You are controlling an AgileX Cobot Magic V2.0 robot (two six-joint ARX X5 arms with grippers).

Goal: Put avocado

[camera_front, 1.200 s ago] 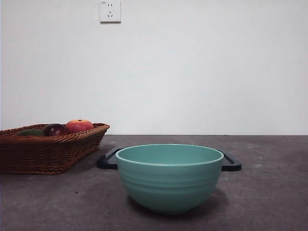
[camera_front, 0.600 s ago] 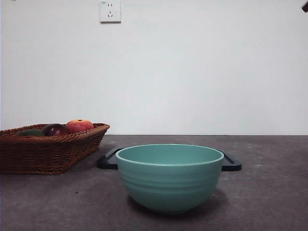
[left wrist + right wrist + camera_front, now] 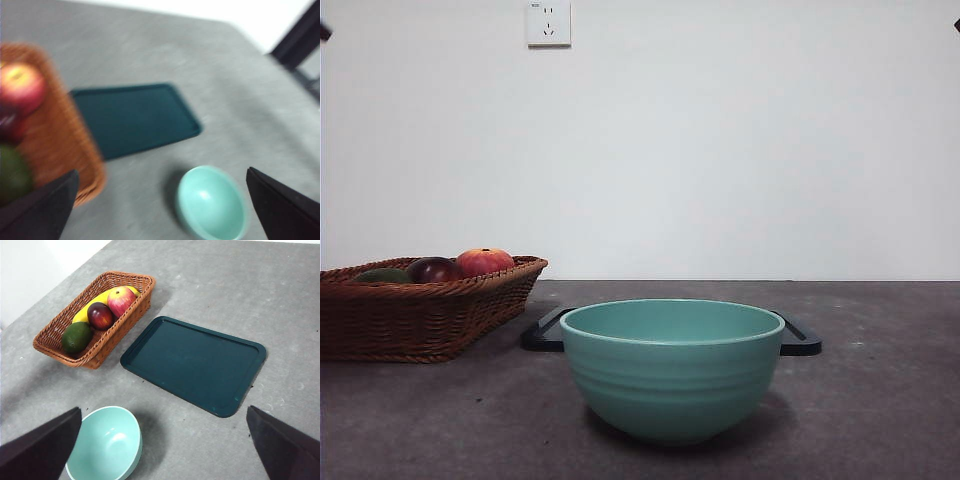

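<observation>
The avocado [image 3: 76, 337] is a dark green oval lying at one end of the wicker basket [image 3: 107, 342], beside a maroon fruit. It shows as a low green hump in the front view [image 3: 382, 275] and as a blurred green shape in the left wrist view [image 3: 12, 172]. My left gripper [image 3: 161, 171] is open, high up at the left, holding nothing. My right gripper [image 3: 163, 408] is also open and empty, high up at the right. In the front view both arms show only as black tips at the top corners.
A teal bowl [image 3: 672, 370] stands empty at the table's front, with a dark green tray [image 3: 195, 362] flat behind it. The basket [image 3: 440, 290] at the left also holds a maroon fruit [image 3: 100, 315], a red-orange fruit [image 3: 121, 301] and a banana [image 3: 87, 310].
A black arm tip has appeared at the top left corner of the front view; the top right tip came in half a second earlier. The fruit, bowl and tray have not moved.
</observation>
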